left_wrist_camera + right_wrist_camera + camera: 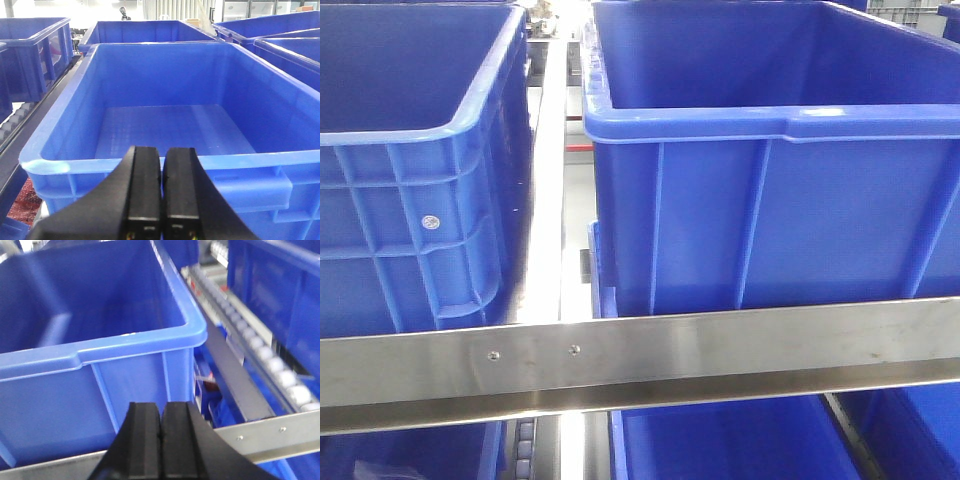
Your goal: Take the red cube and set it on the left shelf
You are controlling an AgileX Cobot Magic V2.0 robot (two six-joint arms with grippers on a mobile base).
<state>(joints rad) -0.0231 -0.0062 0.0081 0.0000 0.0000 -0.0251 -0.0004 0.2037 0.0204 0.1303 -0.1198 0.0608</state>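
Note:
The red cube is out of view in every frame. My left gripper [162,152] is shut with nothing between its black fingers and hovers just before the near rim of an empty blue bin [170,130]. My right gripper [161,407] is also shut and empty. It sits in front of another blue bin [100,350], above a steel rail [260,432]. In the front view the shelf's steel front rail [640,360] runs across, with a blue bin on the left [410,150] and one on the right [770,120]. Neither gripper shows in that view.
A narrow gap with a pale strip [548,200] separates the two bins. More blue bins sit on the lower level [740,440] and behind [150,31]. A roller track [270,360] runs along the right of the right-hand bin.

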